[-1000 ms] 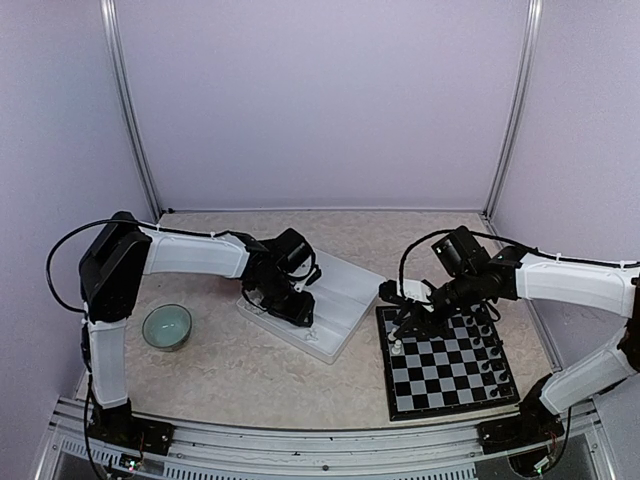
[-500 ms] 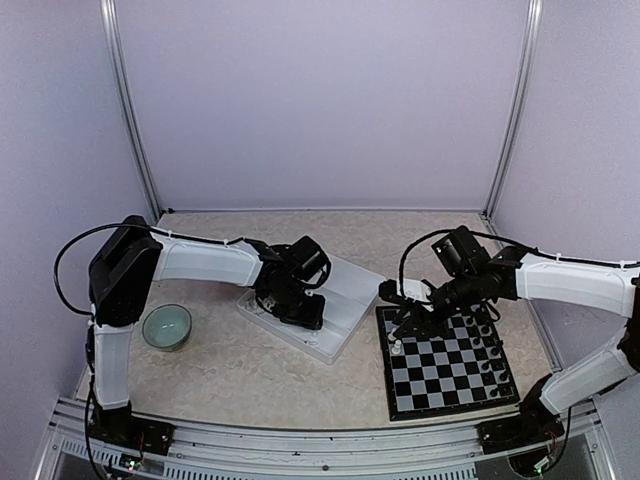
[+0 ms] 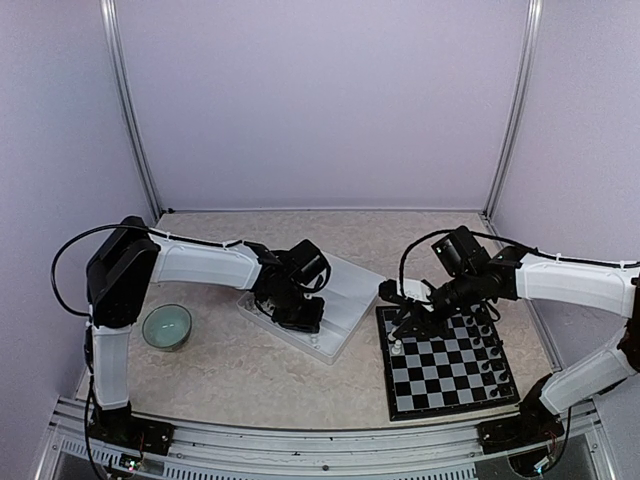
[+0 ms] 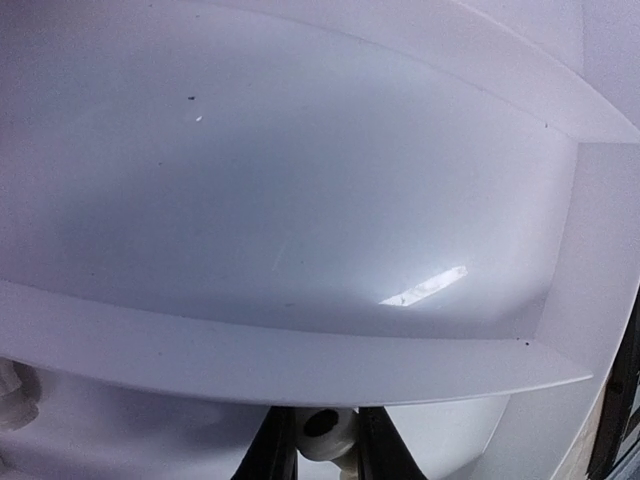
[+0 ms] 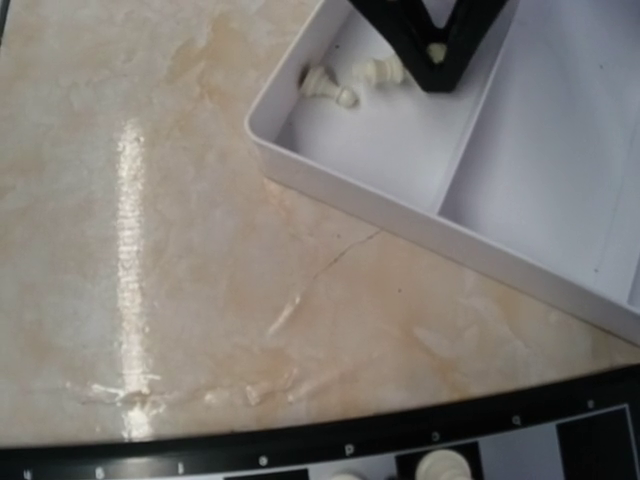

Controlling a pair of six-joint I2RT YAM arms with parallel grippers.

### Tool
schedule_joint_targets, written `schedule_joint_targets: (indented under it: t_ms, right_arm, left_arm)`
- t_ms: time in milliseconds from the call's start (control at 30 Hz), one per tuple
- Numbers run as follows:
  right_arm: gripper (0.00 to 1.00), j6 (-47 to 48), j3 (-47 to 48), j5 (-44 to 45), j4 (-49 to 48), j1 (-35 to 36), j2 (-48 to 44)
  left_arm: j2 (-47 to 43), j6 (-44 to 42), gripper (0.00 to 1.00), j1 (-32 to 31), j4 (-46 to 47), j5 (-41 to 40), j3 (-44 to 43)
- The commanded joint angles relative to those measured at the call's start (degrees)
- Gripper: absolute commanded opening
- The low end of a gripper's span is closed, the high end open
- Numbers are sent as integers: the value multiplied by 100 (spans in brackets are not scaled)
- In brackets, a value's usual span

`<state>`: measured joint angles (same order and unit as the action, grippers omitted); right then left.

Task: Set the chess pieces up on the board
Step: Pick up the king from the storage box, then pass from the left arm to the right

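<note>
My left gripper (image 3: 300,312) is down in the near compartment of the white tray (image 3: 350,300). In the left wrist view its black fingers (image 4: 275,450) press on both sides of a white chess piece (image 4: 325,435). The right wrist view shows that same gripper (image 5: 432,50) shut on the piece, with two more white pieces (image 5: 322,82) lying beside it in the tray. My right gripper (image 3: 408,322) hovers over the far left corner of the board (image 3: 440,382); its own fingers do not show in its wrist view. White pieces (image 5: 443,466) stand along the board's left edge and black ones (image 3: 487,350) along its right.
A pale green bowl (image 3: 166,326) sits at the left on the marble tabletop (image 5: 150,250). The tray's rim (image 5: 400,215) lies a short way from the board's black border (image 5: 300,440). Metal posts and lilac walls enclose the table.
My left gripper has slid a little to the right inside the tray and closed its fingers on a white piece. The right arm has stayed almost still.
</note>
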<state>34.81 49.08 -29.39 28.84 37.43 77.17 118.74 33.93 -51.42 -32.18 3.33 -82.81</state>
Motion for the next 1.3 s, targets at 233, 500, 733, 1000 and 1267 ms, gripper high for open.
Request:
schedule_joint_targets:
  t_ms: [233,500,733,1000,1267]
  right_arm:
    - [26,-251,1257,245,-46,144,619]
    - [26,522,2668,1450,-38,954,1466]
    - [29,1232,3216,2533,-49,1903,2008]
    - [34,1525,3159,3236,-190,2303,2151]
    - [33,1726,3081,3763,-508,2467,2265]
  left_arm:
    - [-1157,624,16,694,907,1103,1019]
    - [-1733,1308,16,1062,1748,2137,1236]
    - [-1792,1665,17,1212,2045,2892,1223]
    - [-1845,2013,17,1226,2429,3489,1456]
    - [-1921,2263,17,1222,2718,3798,1669]
